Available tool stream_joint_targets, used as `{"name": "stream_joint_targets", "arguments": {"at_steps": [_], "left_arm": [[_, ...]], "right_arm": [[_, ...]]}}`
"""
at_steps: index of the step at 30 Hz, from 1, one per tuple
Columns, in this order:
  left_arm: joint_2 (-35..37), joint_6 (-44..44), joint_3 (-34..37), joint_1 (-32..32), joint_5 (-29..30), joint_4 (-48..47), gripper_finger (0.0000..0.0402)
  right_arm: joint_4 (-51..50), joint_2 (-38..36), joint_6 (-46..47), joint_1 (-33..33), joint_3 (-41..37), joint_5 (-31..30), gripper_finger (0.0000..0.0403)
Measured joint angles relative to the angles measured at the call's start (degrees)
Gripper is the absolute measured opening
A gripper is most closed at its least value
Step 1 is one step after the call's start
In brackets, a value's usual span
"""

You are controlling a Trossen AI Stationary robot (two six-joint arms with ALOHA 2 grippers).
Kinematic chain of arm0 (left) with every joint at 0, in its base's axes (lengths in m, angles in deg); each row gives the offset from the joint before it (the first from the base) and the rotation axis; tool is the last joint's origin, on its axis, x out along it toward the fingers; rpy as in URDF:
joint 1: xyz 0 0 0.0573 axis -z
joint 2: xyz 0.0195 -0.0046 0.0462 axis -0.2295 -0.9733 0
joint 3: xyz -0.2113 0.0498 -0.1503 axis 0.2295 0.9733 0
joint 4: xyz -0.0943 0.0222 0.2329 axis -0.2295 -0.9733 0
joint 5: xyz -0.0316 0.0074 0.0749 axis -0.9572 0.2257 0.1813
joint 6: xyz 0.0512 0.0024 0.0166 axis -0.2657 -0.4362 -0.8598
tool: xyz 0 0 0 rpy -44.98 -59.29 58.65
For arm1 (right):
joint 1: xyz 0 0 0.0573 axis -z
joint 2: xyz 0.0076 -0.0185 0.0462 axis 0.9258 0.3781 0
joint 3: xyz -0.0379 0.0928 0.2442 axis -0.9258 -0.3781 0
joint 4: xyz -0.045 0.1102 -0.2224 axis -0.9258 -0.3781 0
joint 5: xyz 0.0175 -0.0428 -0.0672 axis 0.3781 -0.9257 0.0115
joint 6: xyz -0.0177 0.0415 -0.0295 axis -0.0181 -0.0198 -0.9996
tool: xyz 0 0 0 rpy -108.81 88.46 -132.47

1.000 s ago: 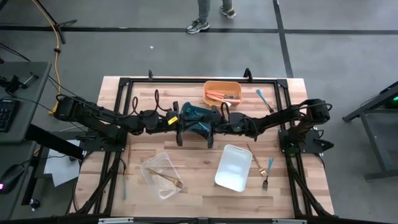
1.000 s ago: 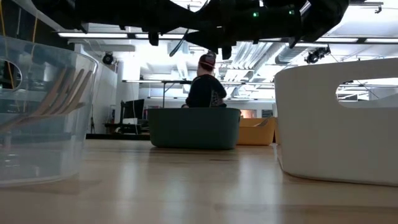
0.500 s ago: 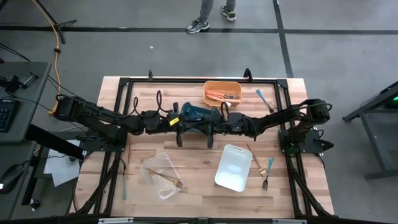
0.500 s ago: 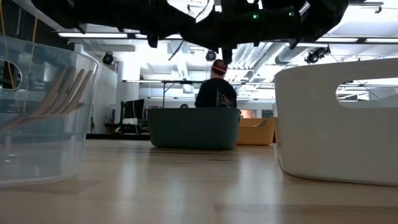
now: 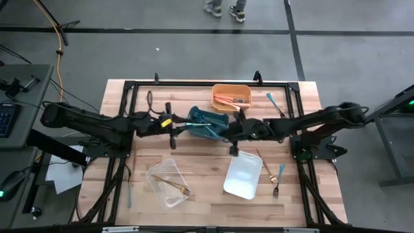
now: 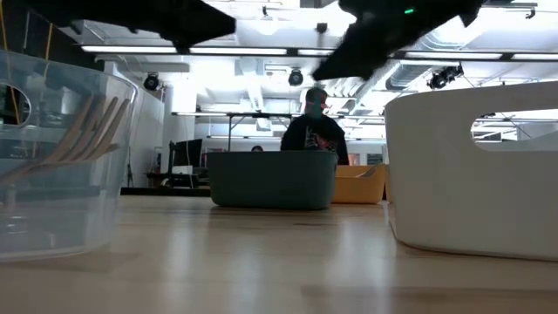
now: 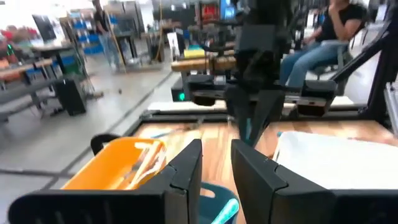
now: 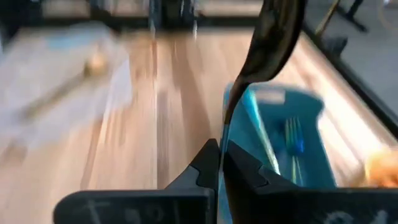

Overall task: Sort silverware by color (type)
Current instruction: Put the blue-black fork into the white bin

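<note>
Item: teal-handled spoon, pinched by its thin handle between the pressed-together fingers of the right gripper, above the table between the teal bin and the white bin. Its long axis ran in line with the fingers, the dark bowl pointing away from the wrist beyond the fingertips. Left gripper, at the teal bin's other side, had its fingers slightly spread and held nothing

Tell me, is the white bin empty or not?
Empty: the high view shows only bare white floor inside the white bin.
</note>
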Motion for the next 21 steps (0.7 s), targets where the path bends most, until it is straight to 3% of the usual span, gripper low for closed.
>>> {"name": "stream_joint_targets", "arguments": {"at_steps": [5,11,21], "left_arm": [[6.63,0.08,5.61,-1.27,0.10,5.51,0.0076],[11.21,1.13,7.54,-1.66,0.09,4.69,0.0076],[11.45,2.41,7.54,-1.29,-0.02,3.00,0.0076]], "right_arm": [[-14.08,-4.31,0.20,-8.88,0.00,-1.65,0.0003],[-23.15,-4.37,0.40,-18.20,0.00,-1.73,0.0002],[-32.87,-1.97,5.52,-21.55,4.78,-4.25,0.0001]]}}
